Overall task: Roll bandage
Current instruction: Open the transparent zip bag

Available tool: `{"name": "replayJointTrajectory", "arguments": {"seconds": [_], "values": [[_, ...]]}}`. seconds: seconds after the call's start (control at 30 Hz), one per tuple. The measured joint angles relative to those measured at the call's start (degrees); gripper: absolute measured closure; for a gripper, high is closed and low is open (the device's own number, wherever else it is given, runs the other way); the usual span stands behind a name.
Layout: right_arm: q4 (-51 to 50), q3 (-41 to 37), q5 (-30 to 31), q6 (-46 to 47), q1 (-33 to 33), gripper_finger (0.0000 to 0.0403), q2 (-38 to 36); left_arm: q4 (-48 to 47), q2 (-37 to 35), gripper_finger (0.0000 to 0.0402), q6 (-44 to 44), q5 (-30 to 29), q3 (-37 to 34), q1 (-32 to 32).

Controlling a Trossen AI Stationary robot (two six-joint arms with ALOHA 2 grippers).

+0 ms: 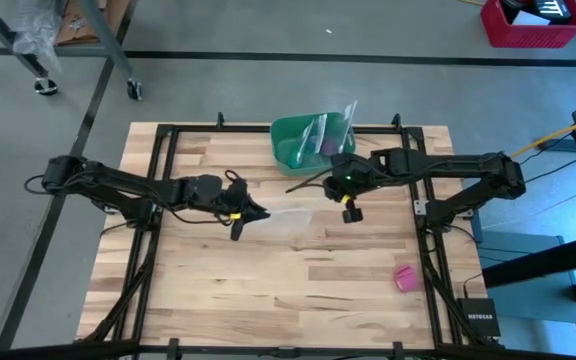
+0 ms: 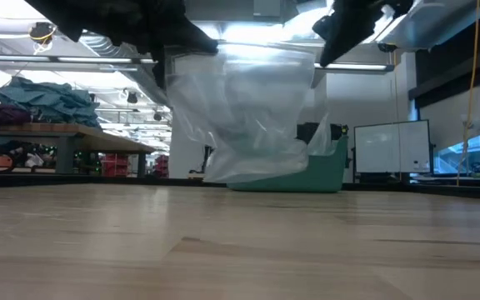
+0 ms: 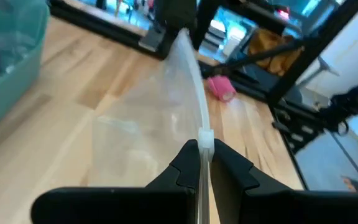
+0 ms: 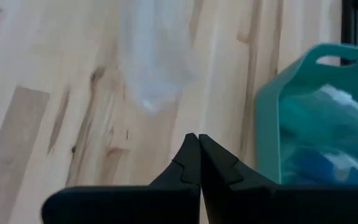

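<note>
The bandage (image 1: 405,278) is a small pink roll lying on the wooden table near its right front corner, apart from both grippers; the left wrist view also shows the bandage (image 3: 220,87). A clear plastic bag (image 2: 244,112) hangs from my left gripper above the table's middle. My left gripper (image 1: 258,213) is shut on one top end of the bag. My right gripper (image 1: 351,213) is shut and empty. Whether the bag's lower end (image 2: 240,171) touches the table, I cannot tell. My left gripper pinches the bag's stiff top strip (image 3: 205,135) between its two fingers, at that strip's end. The fingers come nearly level from the table's left side, in line with the strip. The bag hangs below the strip. My right gripper is shut on nothing, coming slanting down from the right. Its own wrist view shows no film between the fingertips. The top edge (image 3: 191,68) runs from my left gripper toward the right one, and ends short of it.
A green plastic bowl (image 1: 283,150) with more clear bags in it stands at the table's far edge, just behind my right gripper. Black frame rails (image 1: 423,250) run along the table's sides. Bare wood lies toward the near edge.
</note>
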Motion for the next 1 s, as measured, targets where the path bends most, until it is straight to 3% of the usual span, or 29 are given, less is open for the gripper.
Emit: {"name": "replayJointTrajectory", "arguments": {"seconds": [0.23, 0.57, 1.0], "values": [[-0.98, 0.0, 1.2, 0.07, 0.0, 0.0403, 0.01, -5.74, -4.1, 0.0385, -0.49, -0.35, 0.01, -0.62], [4.07, 0.01, -4.02, 0.19, 0.04, 0.0398, 0.03, -5.89, -5.07, 0.0385, 0.53, -2.03, 0.07, -0.6], [9.73, 0.05, -8.96, 1.17, 0.07, 0.0277, 0.07, -5.85, -5.03, 0.0385, 1.03, -2.5, 0.09, -0.57]]}}
